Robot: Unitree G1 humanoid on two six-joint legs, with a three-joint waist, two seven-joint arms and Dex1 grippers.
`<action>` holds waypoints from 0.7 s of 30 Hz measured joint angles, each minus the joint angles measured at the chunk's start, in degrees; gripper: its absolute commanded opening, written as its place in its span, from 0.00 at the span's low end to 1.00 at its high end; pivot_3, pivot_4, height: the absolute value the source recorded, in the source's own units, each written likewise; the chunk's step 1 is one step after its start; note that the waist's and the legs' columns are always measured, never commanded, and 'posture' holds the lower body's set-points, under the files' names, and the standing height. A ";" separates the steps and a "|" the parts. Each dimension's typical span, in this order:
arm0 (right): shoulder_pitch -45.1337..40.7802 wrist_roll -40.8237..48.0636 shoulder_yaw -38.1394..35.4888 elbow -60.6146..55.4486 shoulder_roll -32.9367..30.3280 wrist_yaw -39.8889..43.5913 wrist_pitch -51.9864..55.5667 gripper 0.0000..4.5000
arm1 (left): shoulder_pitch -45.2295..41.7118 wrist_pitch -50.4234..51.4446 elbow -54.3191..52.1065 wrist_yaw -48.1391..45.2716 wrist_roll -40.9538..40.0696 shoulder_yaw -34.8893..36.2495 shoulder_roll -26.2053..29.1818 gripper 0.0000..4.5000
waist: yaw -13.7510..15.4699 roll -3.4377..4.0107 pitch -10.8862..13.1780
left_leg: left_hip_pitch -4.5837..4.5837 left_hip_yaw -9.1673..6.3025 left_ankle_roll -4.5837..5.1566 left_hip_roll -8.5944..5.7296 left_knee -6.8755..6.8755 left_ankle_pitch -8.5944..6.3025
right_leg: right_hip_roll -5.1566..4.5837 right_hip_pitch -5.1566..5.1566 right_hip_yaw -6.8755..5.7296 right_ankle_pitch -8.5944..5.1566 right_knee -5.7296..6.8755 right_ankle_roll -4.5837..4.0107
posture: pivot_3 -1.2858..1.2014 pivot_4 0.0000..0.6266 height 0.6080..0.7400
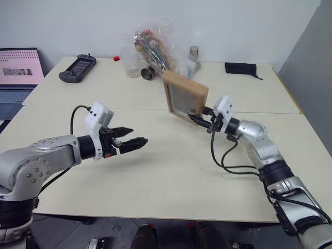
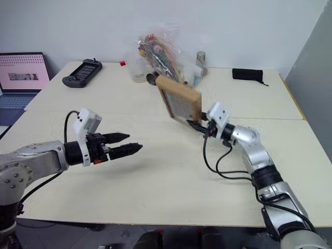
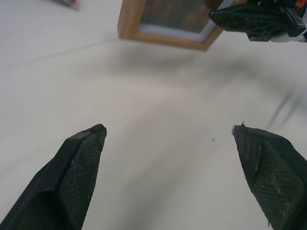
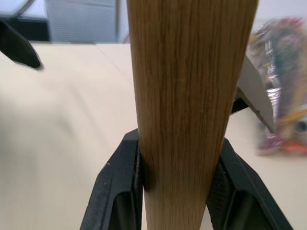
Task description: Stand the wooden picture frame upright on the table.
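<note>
Roughly halfway, I'd say: my right gripper [image 1: 199, 118] is clamped on the right side edge of the small light-wood picture frame [image 1: 185, 96], holding it tilted in the air above the middle of the pale cream tabletop [image 1: 171, 171]. It's lifted but not standing, so I've yet to set it down on its stand and let go. My left gripper [image 1: 136, 141] hangs spread wide and empty, well apart from it. Count: one frame, one tabletop, two grippers, one black handheld console [image 1: 78, 68] at the back.

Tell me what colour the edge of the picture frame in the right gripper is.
Light, pale wood with a straight grain: the wooden picture frame shows it best in the right wrist view, clamped in the right gripper.
</note>
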 measured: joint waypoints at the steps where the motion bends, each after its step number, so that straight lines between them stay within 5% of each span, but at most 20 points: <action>1: -1.02 1.40 -0.67 0.32 1.07 0.53 3.47 0.29 | 0.46 -1.34 -0.51 -0.16 1.38 -0.09 -0.56 1.00 | -0.02 0.00 0.00 | 0.00 0.01 0.00 0.00 -0.02 0.00 | 0.00 -0.01 0.00 0.00 -0.03 0.00 | 0.52 0.24 1.00; 9: -5.02 1.94 -3.07 11.02 7.91 5.54 14.08 0.29 | 3.79 -10.57 -0.76 0.20 14.12 -1.22 -4.33 1.00 | 0.26 0.00 0.00 | -0.14 0.03 0.02 -0.02 -0.09 -0.01 | 0.00 -0.05 -0.03 0.00 -0.27 0.01 | 0.52 0.24 1.00; 19: -6.07 -2.30 -5.79 21.47 12.19 8.73 12.86 0.29 | 7.04 -10.45 -1.66 0.23 16.96 -1.05 -7.30 1.00 | -0.15 0.00 0.00 | -0.22 0.04 0.02 0.02 -0.04 -0.01 | 0.03 -0.26 -0.01 0.01 0.00 0.02 | 0.52 0.24 1.00; 21: -6.17 -2.65 -6.48 21.73 12.22 8.83 13.04 0.45 | 7.35 -10.33 -1.88 0.15 17.14 -1.05 -7.30 1.00 | -0.15 0.00 0.00 | -0.22 0.03 0.02 0.01 -0.03 -0.01 | 0.04 -0.26 -0.02 0.01 0.02 0.02 | 0.52 0.24 1.00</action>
